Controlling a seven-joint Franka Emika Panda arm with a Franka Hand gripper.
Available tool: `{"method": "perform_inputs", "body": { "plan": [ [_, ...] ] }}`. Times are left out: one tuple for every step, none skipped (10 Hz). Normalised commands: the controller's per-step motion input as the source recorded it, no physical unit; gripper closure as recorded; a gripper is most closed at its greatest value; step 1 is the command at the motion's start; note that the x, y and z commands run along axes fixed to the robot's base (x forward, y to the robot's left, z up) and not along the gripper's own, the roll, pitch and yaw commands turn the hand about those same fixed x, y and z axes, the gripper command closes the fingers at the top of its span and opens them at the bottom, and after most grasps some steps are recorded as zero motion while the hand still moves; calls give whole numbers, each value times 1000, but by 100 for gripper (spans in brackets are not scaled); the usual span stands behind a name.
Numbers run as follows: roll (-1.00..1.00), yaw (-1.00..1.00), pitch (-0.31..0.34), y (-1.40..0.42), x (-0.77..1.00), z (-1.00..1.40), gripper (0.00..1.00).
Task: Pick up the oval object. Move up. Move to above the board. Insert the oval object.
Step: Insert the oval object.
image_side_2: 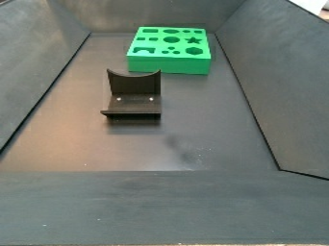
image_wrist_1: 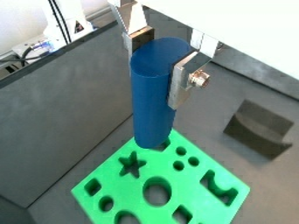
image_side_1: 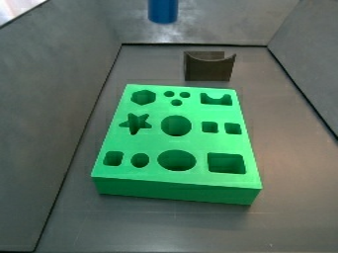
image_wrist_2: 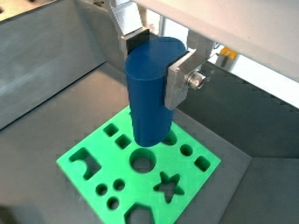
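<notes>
The oval object, a smooth blue peg (image_wrist_1: 152,92), hangs upright in my gripper (image_wrist_1: 155,54) in both wrist views (image_wrist_2: 152,87). My gripper (image_wrist_2: 155,54) is shut on its upper part, one silver finger (image_wrist_1: 184,80) on each side. The peg's lower end hangs above the bright green board (image_wrist_1: 222,206), which lies on the floor below (image_wrist_2: 211,162). In a side view only the peg's lower end (image_side_1: 161,10) shows at the top edge, well above the board (image_side_1: 165,178). In a side view the board (image_side_2: 168,63) lies at the far end, and the gripper is out of frame.
The dark L-shaped fixture (image_side_1: 209,64) stands on the floor beyond the board, also seen in a side view (image_side_2: 131,96) and a wrist view (image_wrist_1: 260,127). Sloped grey bin walls (image_side_1: 66,109) enclose the floor on all sides.
</notes>
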Motion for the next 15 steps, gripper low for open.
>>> {"method": "perform_inputs", "body": {
  "plan": [
    [0,-740,-16,-317,17,-31,100],
    [0,-849,-10,-337,29,-49,100],
    [0,-823,0,-357,57,-140,100],
    [53,-731,0,-371,120,-340,100],
    [64,-709,0,-374,126,-366,100],
    [51,-734,0,-371,89,-357,100],
    [34,-757,0,-371,69,-326,100],
    [30,-780,0,-357,37,-323,100],
    [20,-789,0,-314,51,-314,100],
    [9,-811,1,-320,29,-289,100],
    [0,-866,0,-326,0,-243,100],
    [0,-883,0,-306,0,-231,100],
    [0,-851,0,-269,46,-251,100],
    [0,-874,0,-240,51,-229,100],
    [0,-937,0,-194,14,-217,100]
  ]
}}
